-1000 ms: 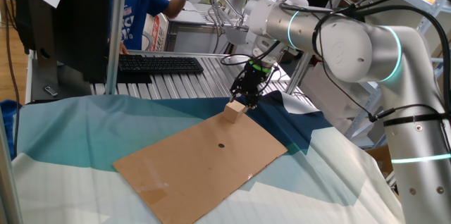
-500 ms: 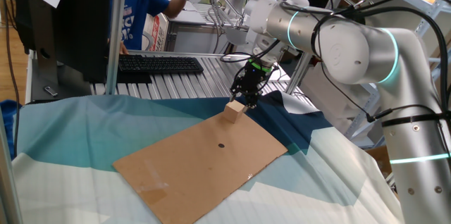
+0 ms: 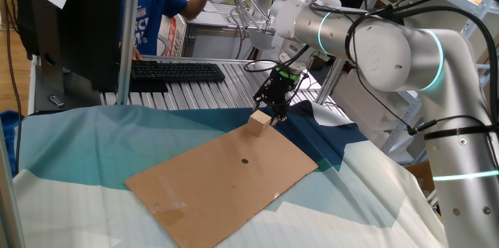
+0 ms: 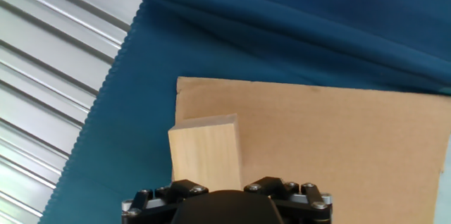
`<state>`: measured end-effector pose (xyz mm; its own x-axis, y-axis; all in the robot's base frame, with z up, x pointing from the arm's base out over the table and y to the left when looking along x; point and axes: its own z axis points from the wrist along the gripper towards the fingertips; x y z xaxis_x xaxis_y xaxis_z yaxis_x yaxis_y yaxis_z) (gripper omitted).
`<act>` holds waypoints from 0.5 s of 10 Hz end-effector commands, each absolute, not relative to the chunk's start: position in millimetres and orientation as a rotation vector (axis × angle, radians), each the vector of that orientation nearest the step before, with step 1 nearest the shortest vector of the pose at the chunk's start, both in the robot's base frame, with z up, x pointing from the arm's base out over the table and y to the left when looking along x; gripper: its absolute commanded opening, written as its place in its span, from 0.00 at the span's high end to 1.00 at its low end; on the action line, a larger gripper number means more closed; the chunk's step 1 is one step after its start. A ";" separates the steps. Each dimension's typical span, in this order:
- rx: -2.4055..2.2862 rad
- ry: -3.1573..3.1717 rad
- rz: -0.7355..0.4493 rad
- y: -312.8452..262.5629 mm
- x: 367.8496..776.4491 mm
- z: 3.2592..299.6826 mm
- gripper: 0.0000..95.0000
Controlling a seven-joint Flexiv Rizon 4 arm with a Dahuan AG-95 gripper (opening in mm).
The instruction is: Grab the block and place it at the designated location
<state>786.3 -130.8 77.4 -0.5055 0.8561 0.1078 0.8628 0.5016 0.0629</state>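
Observation:
A pale wooden block point(image 3: 259, 123) rests on the far corner of a brown cardboard sheet point(image 3: 226, 178), which carries a small black dot point(image 3: 244, 161). My gripper point(image 3: 277, 111) hangs just above and to the right of the block, its dark fingers spread and holding nothing. In the hand view the block point(image 4: 204, 155) lies flat at the corner of the cardboard point(image 4: 338, 153), left of centre. The black gripper body point(image 4: 225, 208) shows at the bottom edge, with a finger on either side.
Teal and dark blue cloth point(image 3: 78, 147) covers the table under the cardboard. A ribbed metal surface point(image 4: 49, 62) with a black keyboard point(image 3: 175, 71) lies behind. A person in blue point(image 3: 152, 10) stands at the back left.
My gripper has stayed in the same place above the block. The block has not moved.

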 end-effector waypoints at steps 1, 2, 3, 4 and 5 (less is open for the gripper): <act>-1.525 -2.670 -0.161 -131.3 789.2 77.0 0.20; -1.517 -2.679 -0.167 -131.3 789.2 77.0 0.20; -1.499 -2.686 -0.189 -131.3 789.2 77.0 0.20; -1.486 -2.690 -0.193 -131.3 789.2 77.0 0.20; -1.464 -2.707 -0.196 -131.3 789.2 77.0 0.20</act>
<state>788.6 -131.6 77.5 -0.5522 0.8262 0.1118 0.8337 0.5456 0.0856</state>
